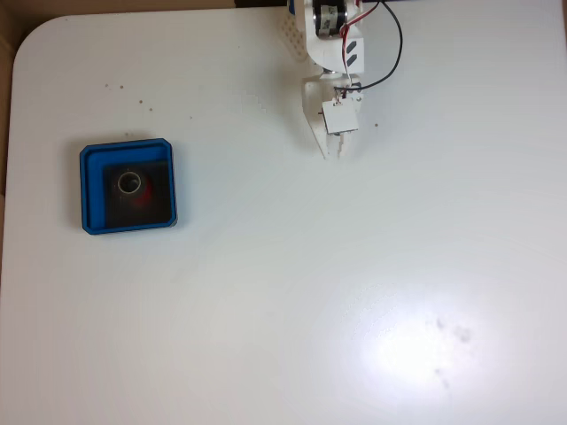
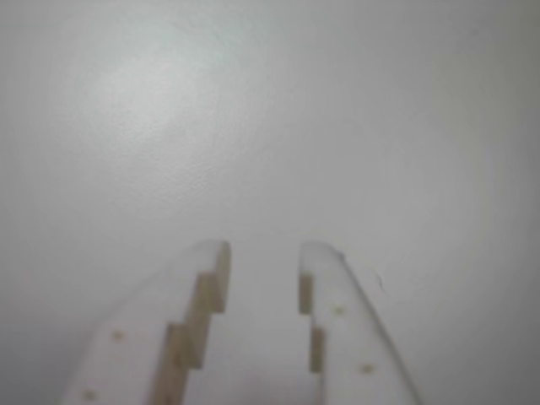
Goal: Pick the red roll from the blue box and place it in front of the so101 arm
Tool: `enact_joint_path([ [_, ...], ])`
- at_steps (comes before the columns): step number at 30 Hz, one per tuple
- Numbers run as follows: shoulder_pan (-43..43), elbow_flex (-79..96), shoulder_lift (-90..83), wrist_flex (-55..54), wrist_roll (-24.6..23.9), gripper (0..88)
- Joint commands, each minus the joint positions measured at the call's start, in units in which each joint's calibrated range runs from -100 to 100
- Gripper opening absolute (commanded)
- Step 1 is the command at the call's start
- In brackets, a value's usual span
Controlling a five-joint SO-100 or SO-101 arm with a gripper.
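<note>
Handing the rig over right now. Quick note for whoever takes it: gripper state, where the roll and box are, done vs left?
Gripper: open, empty, over bare white table, near the so101 arm base at the top of the fixed view.
Red roll: inside the blue box, at left in the fixed view, well away from the gripper.
Done: nothing yet; roll not picked.
Left: reach to the box, grasp the roll, lift it out, place it on the table in front of the arm.

Fixed view: high overhead, looking straight down on the white table [image 1: 266, 310]. Wrist view: close above that same tabletop, looking past the gripper [image 2: 263, 253] fingertips.
</note>
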Motion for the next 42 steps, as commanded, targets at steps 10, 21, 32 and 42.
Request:
enact_joint_path([
  [10,1.08,0.72,-3.74,-0.46,-0.13,2.0],
  [21,38.21,0.72,-3.74,-0.46,0.22,2.0],
  [32,53.06,-10.51,8.05,-0.62,-0.04,2.0],
  [42,52.77,-52.02,50.77,-0.37,-0.21,2.0],
])
